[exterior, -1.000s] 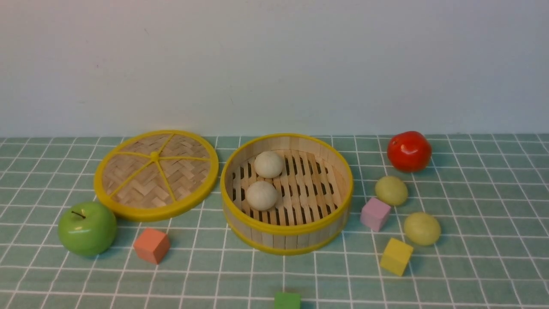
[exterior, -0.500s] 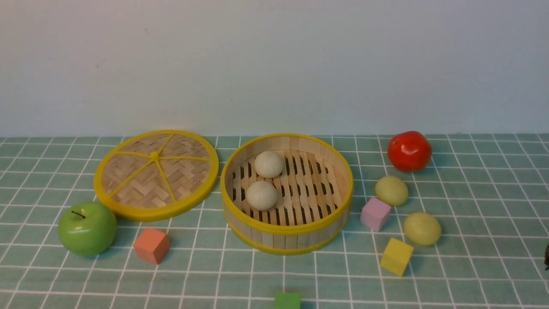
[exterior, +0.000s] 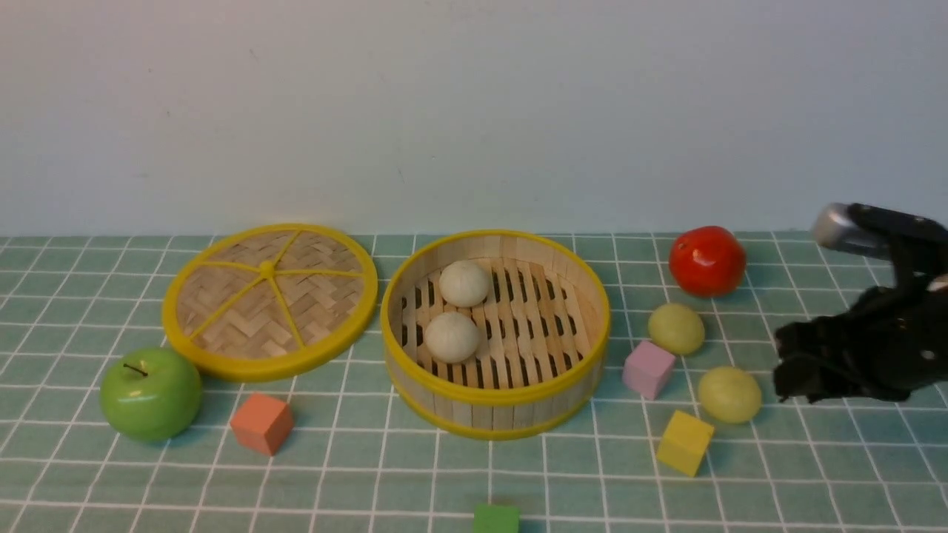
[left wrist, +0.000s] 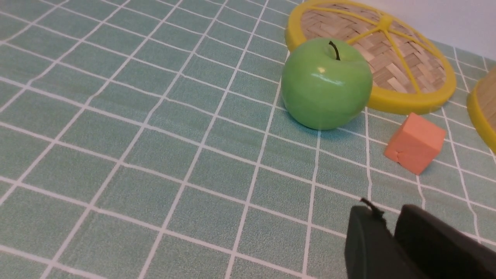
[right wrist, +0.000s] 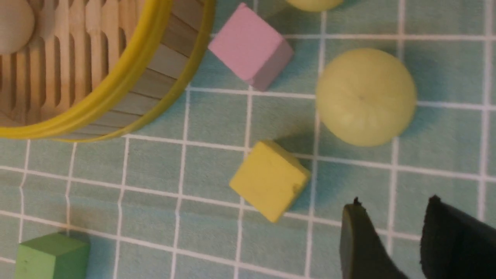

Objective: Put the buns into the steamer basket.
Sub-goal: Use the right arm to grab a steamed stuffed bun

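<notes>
The steamer basket (exterior: 495,397) stands mid-table with two off-white buns (exterior: 464,283) (exterior: 452,337) on its slatted floor. Two yellow-green buns lie on the cloth to its right, one farther back (exterior: 675,329) and one nearer (exterior: 729,394). My right gripper (exterior: 786,374) hovers just right of the nearer one, open and holding nothing; the right wrist view shows that bun (right wrist: 366,97) beyond the right gripper (right wrist: 394,201). My left gripper (left wrist: 389,215) shows only in the left wrist view, low over bare cloth, its jaws a narrow gap apart and holding nothing.
The flat woven lid (exterior: 270,300) lies left of the basket, with a green apple (exterior: 150,394) and an orange cube (exterior: 261,423) in front of it. A red tomato (exterior: 706,260), pink cube and yellow cube surround the right-hand buns; a green cube lies in front of the basket.
My right arm has come into the front view from the right edge and now sits beside the nearer yellow-green bun. No object has moved.
</notes>
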`<state>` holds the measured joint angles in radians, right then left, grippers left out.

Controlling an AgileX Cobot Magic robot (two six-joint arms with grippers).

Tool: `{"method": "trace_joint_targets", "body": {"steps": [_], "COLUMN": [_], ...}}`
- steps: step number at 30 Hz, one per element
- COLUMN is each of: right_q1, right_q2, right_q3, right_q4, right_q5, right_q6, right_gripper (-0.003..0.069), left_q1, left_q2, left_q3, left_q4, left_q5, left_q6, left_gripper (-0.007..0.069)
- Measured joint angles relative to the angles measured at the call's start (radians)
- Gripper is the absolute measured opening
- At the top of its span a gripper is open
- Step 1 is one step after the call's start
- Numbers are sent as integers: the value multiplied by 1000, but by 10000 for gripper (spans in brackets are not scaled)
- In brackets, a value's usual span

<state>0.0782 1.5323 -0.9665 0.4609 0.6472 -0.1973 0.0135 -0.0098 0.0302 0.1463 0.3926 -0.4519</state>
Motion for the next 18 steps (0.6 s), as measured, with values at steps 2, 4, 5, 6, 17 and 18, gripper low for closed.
{"method": "trace_joint_targets", "body": {"steps": [2, 4, 5, 6, 17, 18], "right_q1": [31, 56, 59, 63, 63, 63], "right_q2": [67, 132, 146, 173, 219, 222], "right_q3": [-59, -119, -134, -167, -195, -195], "right_q4": [-37, -105, -123, -171, -232, -232], "right_q5": [18, 52, 61, 76, 62, 59], "right_q6": [44, 104, 123, 175, 266, 266], "right_gripper": [240, 240, 240, 240, 240, 240], "left_q1": [0, 0, 0, 0, 0, 0], "left_q2": [0, 0, 0, 0, 0, 0], "left_q3": [0, 0, 0, 0, 0, 0], "left_q4": [0, 0, 0, 0, 0, 0], "left_q5": [0, 0, 0, 0, 0, 0], "left_q6": [0, 0, 0, 0, 0, 0], "left_gripper": [109, 110, 110, 112, 112, 112]}}
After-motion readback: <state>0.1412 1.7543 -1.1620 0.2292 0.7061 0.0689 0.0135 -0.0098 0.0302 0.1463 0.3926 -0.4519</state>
